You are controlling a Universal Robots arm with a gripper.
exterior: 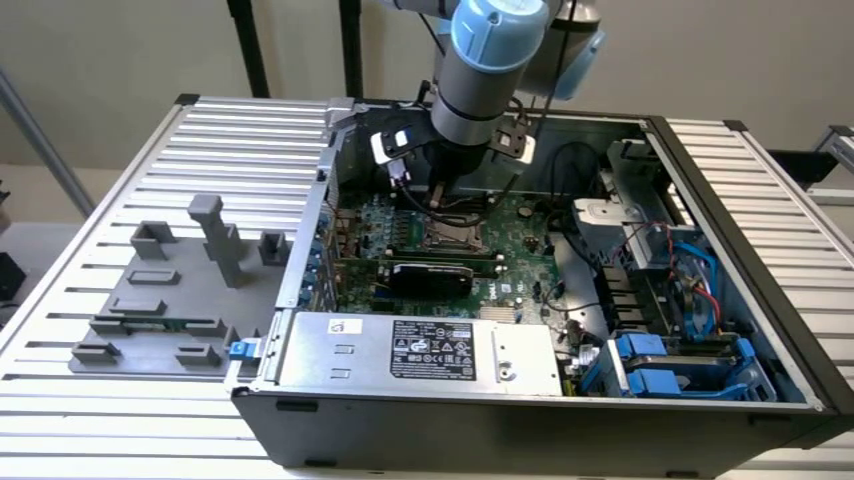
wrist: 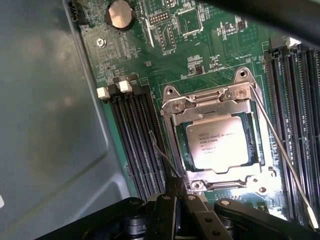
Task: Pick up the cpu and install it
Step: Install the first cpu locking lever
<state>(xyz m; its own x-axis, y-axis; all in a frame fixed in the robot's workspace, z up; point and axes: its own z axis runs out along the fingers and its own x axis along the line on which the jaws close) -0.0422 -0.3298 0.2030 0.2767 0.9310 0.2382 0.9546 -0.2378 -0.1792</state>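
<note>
A grey and pale-blue robot arm [exterior: 483, 70] reaches down from the top of the exterior view into an open dark-grey metal computer case [exterior: 747, 190] that lies on its side on a ribbed aluminium table [exterior: 107, 390]. Its black gripper [wrist: 175, 192] hangs just above the green motherboard [wrist: 200, 45], its fingers drawn together into a narrow tip and holding nothing. In the wrist view that tip sits at the edge of the silver metal socket frame [wrist: 212, 102], beside the black memory slots [wrist: 137, 135] with their white end clips. The cpu [wrist: 217, 142], a flat square chip with a silvery-grey metal top bearing printed lettering, lies seated in the socket, with the frame's load plate closed around its edges. A thin silver wire retention lever [wrist: 280, 150] runs slantwise along one side of the socket. A round silver coin-cell battery [wrist: 120, 14] sits on the board well apart from the socket. In the exterior view a long black rectangular expansion card [exterior: 427, 272] stands across the board just below the socket area, and a silver power supply box with a black label [exterior: 427, 352] lies along the case's near edge. Blue plastic drive brackets [exterior: 657, 365] fill the case's corner at the exterior view's right. On the table at the exterior view's left stands a set of grey plastic fixture blocks [exterior: 174, 290], well apart from the arm.
</note>
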